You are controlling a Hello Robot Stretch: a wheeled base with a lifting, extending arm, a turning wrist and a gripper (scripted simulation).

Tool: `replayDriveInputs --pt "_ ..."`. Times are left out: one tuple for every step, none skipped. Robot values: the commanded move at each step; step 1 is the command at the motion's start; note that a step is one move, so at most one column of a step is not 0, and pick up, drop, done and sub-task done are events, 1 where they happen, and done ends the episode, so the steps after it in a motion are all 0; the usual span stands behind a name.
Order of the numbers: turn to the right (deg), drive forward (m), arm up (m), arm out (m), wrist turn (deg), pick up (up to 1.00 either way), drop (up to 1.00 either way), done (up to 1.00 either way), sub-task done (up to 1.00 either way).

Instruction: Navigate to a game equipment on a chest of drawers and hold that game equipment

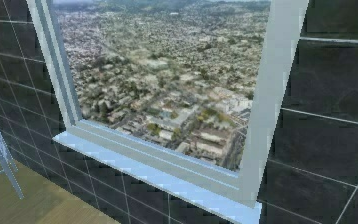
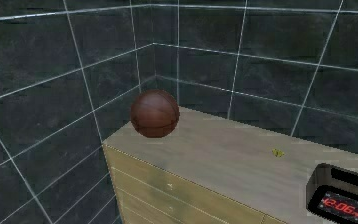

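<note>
1x ball (image 2: 155, 115) at corner of chest of drawers (image 2: 222, 160): likely risk, a bump rolls it off the edge; end effector state can't tell.

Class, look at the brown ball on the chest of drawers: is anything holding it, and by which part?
Nothing holds it: the ball rests free on the chest of drawers, near a corner of its top.

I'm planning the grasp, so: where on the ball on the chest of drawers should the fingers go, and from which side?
Probably across the widest middle of the ball: it is a smooth sphere with no handle, so higher or lower it could slip. Come from the near side, over the bare top of the chest of drawers; tiled walls stand behind it.
</note>
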Motion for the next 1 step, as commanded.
replayDriveInputs --pt "0.0 0.00 0.38 0.00 0.0 0.00 0.00 0.00 0.00"
